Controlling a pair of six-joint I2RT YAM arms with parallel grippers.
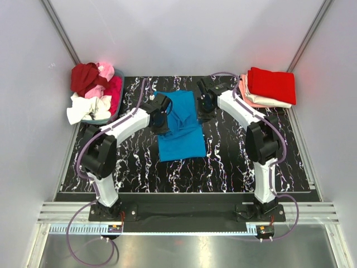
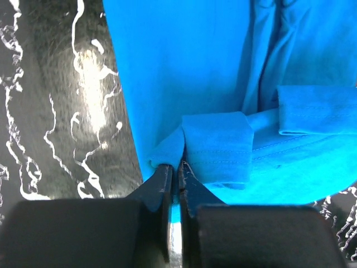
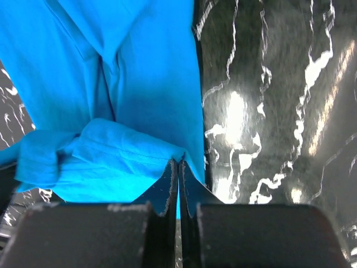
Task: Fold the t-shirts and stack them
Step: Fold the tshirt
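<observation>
Bright blue cloth t-shirt (image 1: pixel 181 131) lies partly folded on the black white-veined tabletop (image 1: pixel 234 162), between the arms. The left gripper (image 2: pixel 177 172) is pinching a bunched fold at the shirt's left edge, and the right gripper (image 3: pixel 178 167) is pinching its right edge. A folded red t-shirt (image 1: pixel 273 84) tops the far-right stack, and loose shirts (image 1: pixel 92 89) fill a grey tub (image 1: pixel 109 118) at far left.

A: The worktop (image 1: pixel 223 162)?
B: Smooth and glossy, black with white veins like polished stone; light glares off it.
A: The blue t-shirt (image 2: pixel 184 67)?
B: Soft matt cloth with stitched hems.
A: The left hand (image 2: pixel 177 170) and right hand (image 3: pixel 177 164)?
B: Dark and matt, plastic by the look, with edges scuffed pale.
A: That rail (image 1: pixel 312 213) by the bases?
B: Bare metal, brushed, with a dull sheen.
</observation>
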